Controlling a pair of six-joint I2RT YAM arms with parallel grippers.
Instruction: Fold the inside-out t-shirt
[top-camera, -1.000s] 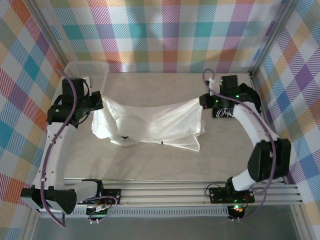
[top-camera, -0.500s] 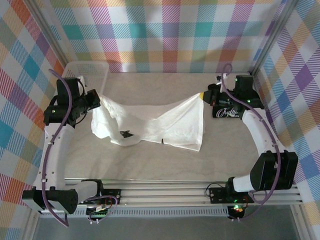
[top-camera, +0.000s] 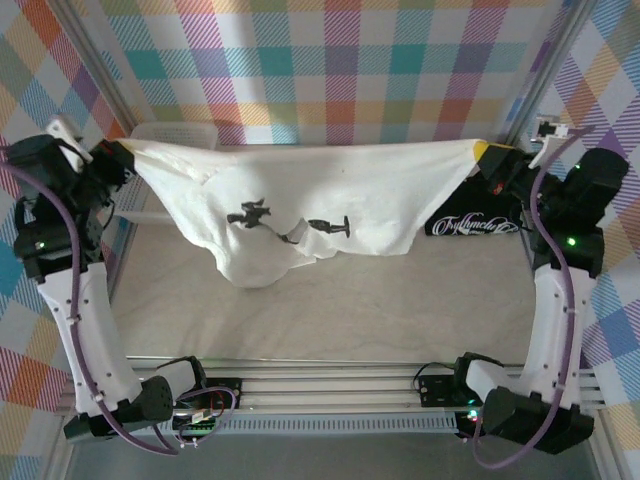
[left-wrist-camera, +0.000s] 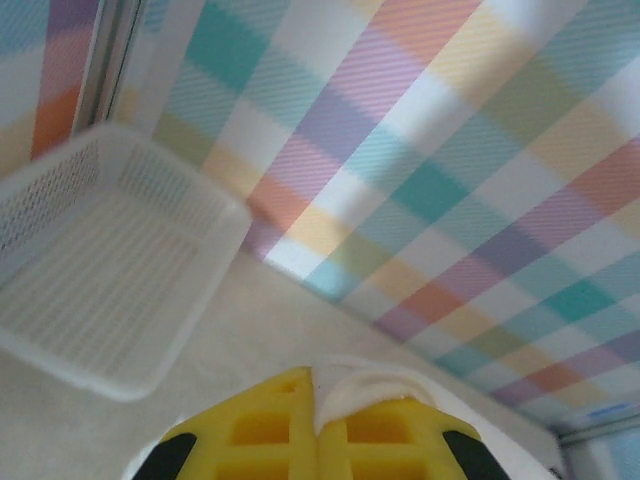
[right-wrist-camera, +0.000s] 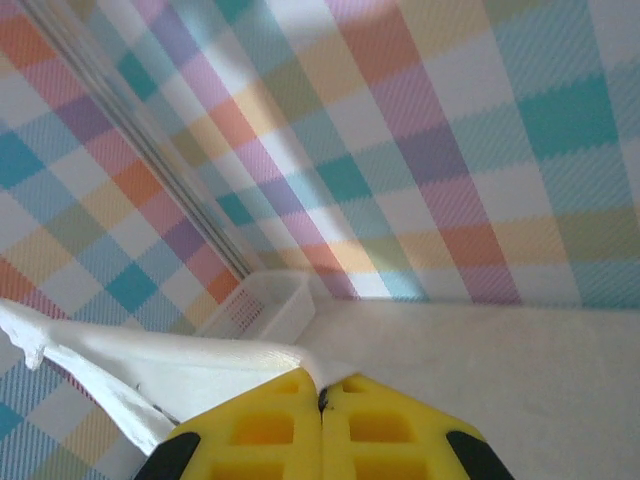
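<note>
Seen from above, both arms have risen and swung outward since a second ago, lifting the inside-out t-shirt (top-camera: 330, 195) off the bench (top-camera: 350, 310); it hangs stretched across the far half, with the black t-shirt (top-camera: 475, 226) lying by the right edge. The left wrist view shows the left jaws pinched shut on a fold of its cloth, the basket (left-wrist-camera: 100, 270) in the far left corner. The right wrist view shows the right jaws clamped on its other corner.

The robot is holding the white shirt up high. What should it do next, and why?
Probably lower the left gripper and right gripper together, laying the white fabric t-shirt flat on the beige table: they pinch its upper corners and it hangs stretched between them.
</note>
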